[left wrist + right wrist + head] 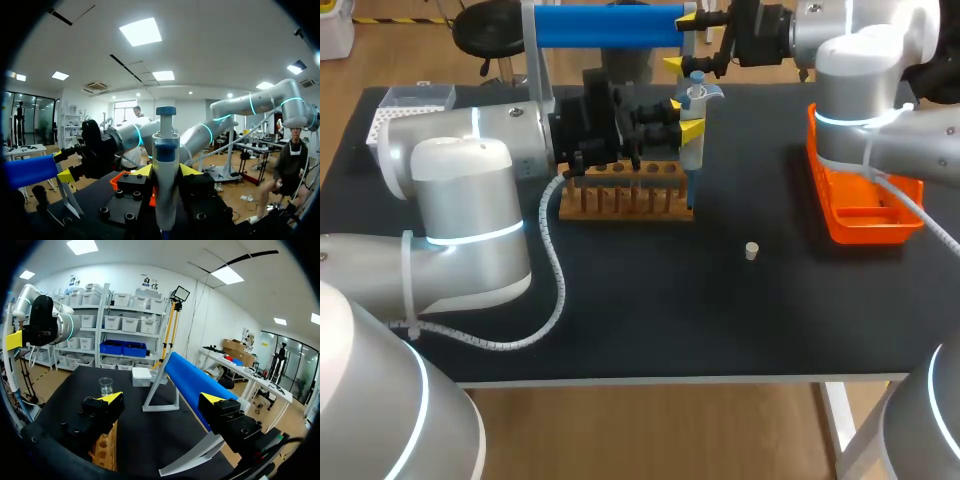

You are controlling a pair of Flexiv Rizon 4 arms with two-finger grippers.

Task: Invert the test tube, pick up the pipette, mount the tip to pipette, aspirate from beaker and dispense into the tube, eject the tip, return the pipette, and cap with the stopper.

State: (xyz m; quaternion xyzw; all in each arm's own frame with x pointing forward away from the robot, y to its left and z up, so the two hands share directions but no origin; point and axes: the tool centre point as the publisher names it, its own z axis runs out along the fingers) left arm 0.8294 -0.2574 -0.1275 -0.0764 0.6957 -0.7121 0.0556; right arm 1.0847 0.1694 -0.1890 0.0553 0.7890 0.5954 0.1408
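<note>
Left gripper point(165, 172) is clamping the pipette point(165, 150) upright by the wooden rack's point(625, 198) right end, upper middle, while right gripper point(161, 399) is hanging wide open.

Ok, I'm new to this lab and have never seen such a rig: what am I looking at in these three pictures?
Two robot arms work at a black table. One picture looks down from above; the other two come from cameras on each wrist. The left tool, with yellow tips, grips a pipette upright by the wooden rack. The right tool is open and empty. On the table stand a small stopper, an orange tray, a beaker and a blue bar on a stand.
</note>
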